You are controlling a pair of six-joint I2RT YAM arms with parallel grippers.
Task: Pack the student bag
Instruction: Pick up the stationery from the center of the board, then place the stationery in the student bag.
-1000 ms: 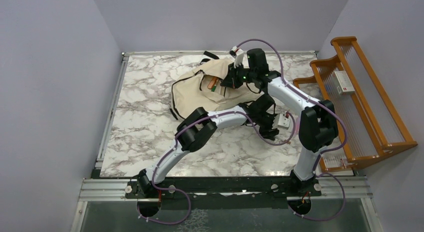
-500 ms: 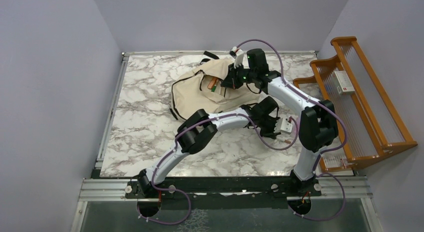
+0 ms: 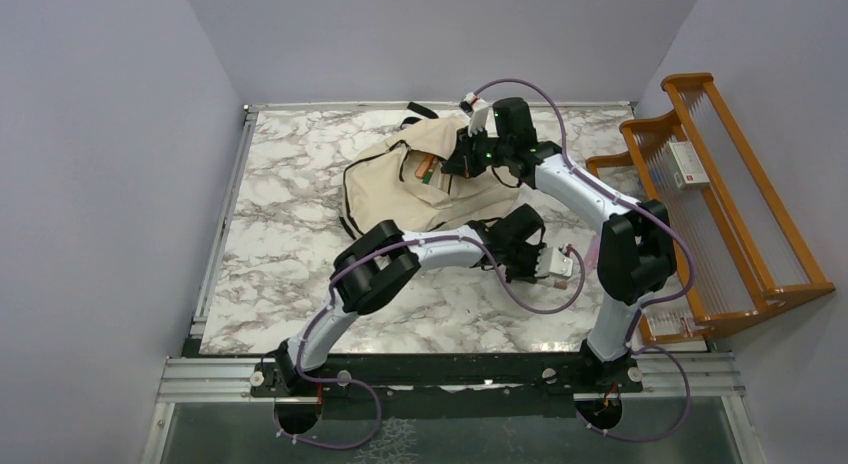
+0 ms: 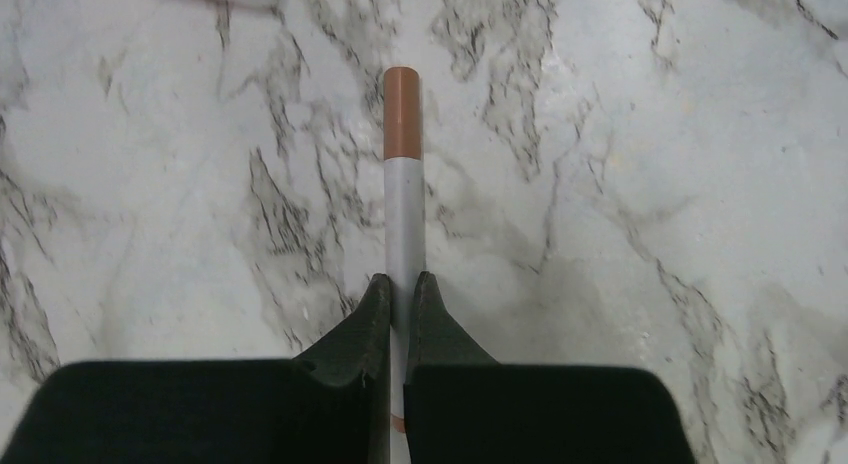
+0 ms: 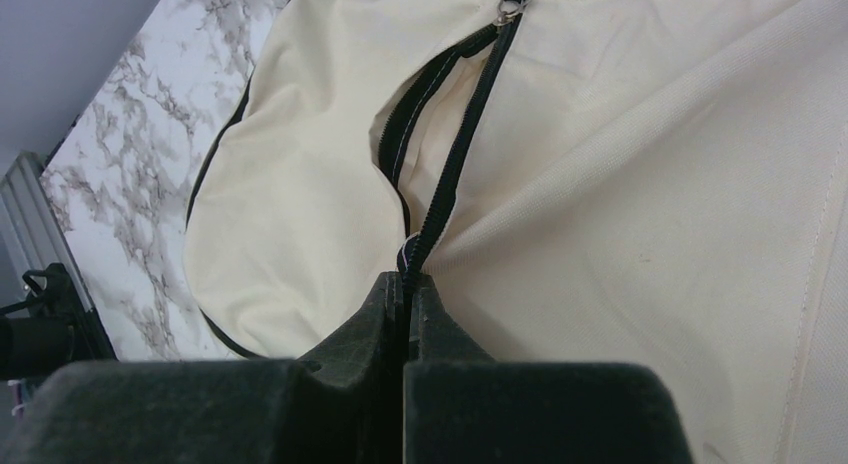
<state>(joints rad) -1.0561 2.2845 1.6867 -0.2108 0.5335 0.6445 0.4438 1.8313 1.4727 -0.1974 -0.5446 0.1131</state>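
The student bag [image 3: 395,189] is a beige backpack lying at the back middle of the marble table, its top open with pens [image 3: 428,169] showing inside. My right gripper [image 3: 455,164] is shut on the bag's black zipper edge [image 5: 455,154] at the opening, holding it up [image 5: 408,279]. My left gripper [image 3: 540,272] is low over the table in front of the bag. It is shut [image 4: 402,284] on a white pen [image 4: 404,199] with a brown cap [image 4: 402,112], which points straight out from the jaws over the marble.
A wooden rack [image 3: 740,204] stands along the right side of the table, with a small white and red box [image 3: 688,164] on it. A metal rail [image 3: 215,254] runs along the table's left edge. Grey walls close in left, back and right.
My left gripper has shut on the pen, and the left arm has drawn a little toward the near edge. The right arm and the bag have not moved.
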